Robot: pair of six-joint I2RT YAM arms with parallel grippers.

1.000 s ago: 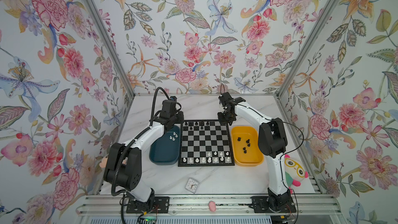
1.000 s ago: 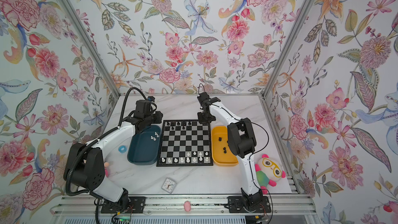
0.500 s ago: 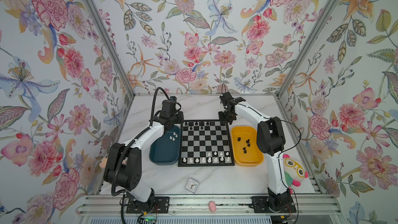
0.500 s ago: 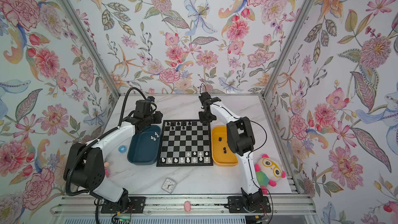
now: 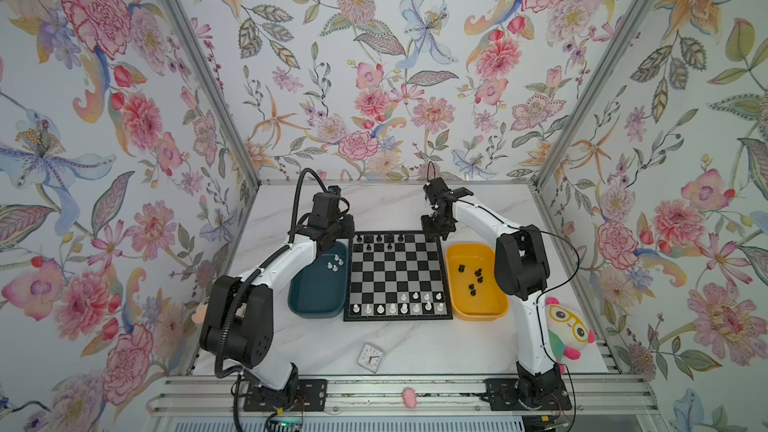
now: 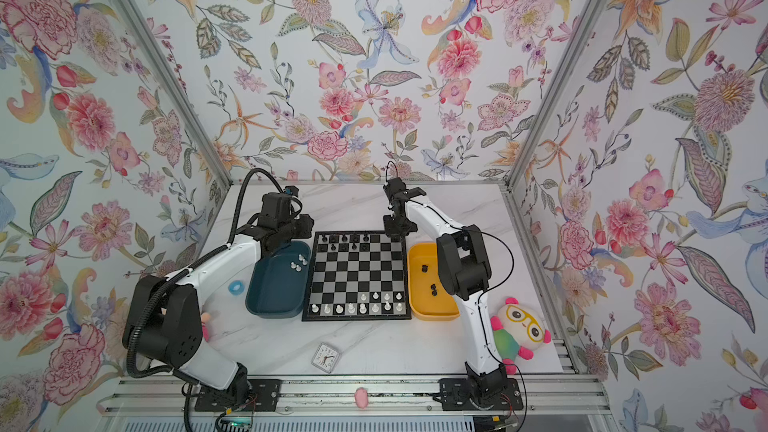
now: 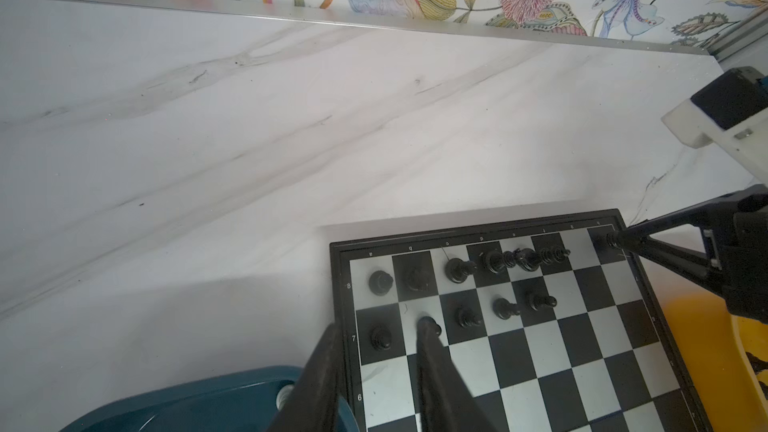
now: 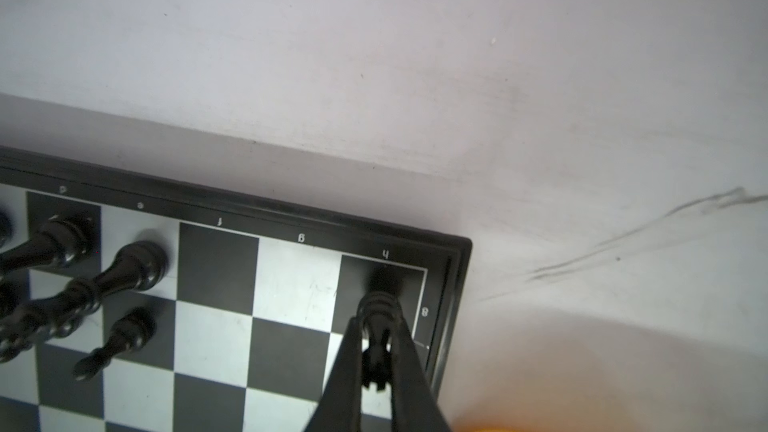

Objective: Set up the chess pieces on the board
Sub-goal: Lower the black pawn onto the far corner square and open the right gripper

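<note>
The board [image 5: 397, 274] lies in the middle of the table in both top views. Several black chess pieces [image 5: 380, 239] stand on its far rows and white ones [image 5: 399, 305] on its near rows. My right gripper [image 8: 378, 317] is shut on a black rook [image 8: 377, 351], which hangs base-down just over the far right corner square. My left gripper [image 7: 378, 326] hovers over the far left corner, its jaws apart with nothing held. One of its fingertips [image 7: 426, 326] hides part of a black pawn. Loose white pieces [image 5: 336, 263] lie in the teal tray [image 5: 318, 303], and black ones [image 5: 473, 280] in the yellow tray [image 5: 478, 317].
A small white clock [image 5: 371, 356] lies on the table in front of the board. A plush toy [image 5: 567, 332] sits at the right arm's base, and a blue ring [image 6: 236, 287] lies left of the teal tray. Flowered walls close in three sides.
The right arm's elbow has shifted slightly toward the board. Its gripper stays at the far right corner. The left arm has not moved.
</note>
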